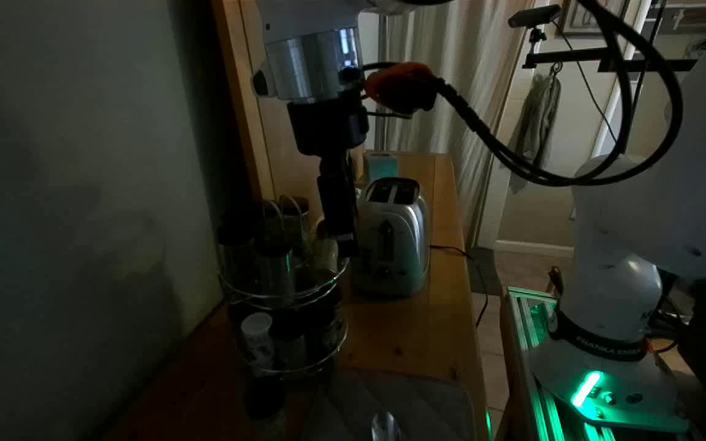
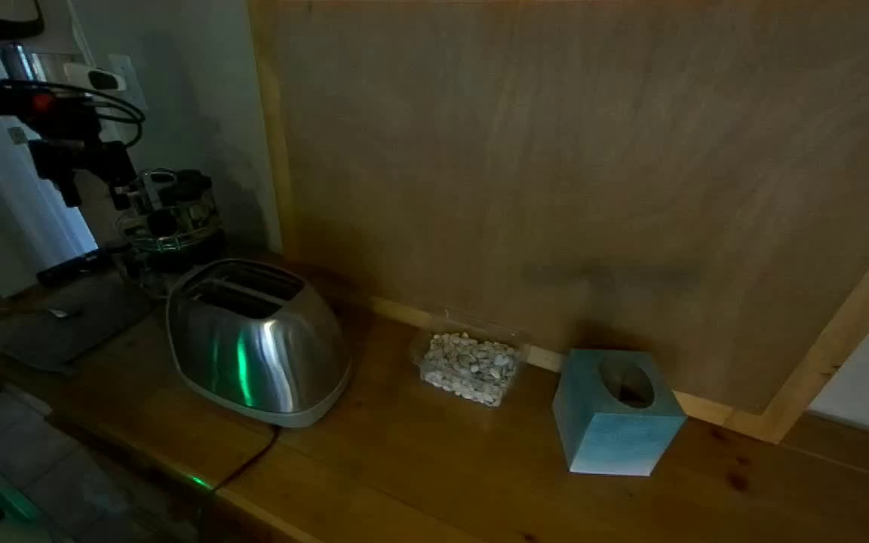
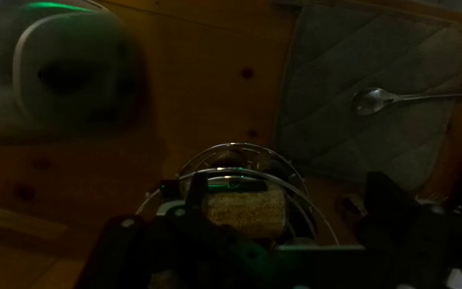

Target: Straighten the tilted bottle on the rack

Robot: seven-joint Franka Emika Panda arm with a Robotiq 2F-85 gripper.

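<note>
Bottle (image 3: pixel 247 212), tilted, at lower centre of the wrist view, on the upper tier of the wire rack (image 3: pixel 231 169). Gripper (image 3: pixel 289 188) close by, jaws wide apart, clasping nothing. Bare countertop (image 3: pixel 211 88) between toaster (image 3: pixel 74 80) at upper left and mat (image 3: pixel 327 136) at upper right, its edge right of centre in an exterior view. "FRANKA" legible on base band (image 1: pixel 610 347), lower right there.

In an exterior view: bottles (image 1: pixel 276 275) on rack (image 1: pixel 304 369), toaster (image 1: pixel 393 245) behind and right, mat (image 1: pixel 429 404) front-right, spoon (image 1: pixel 385 425) on mat.
</note>
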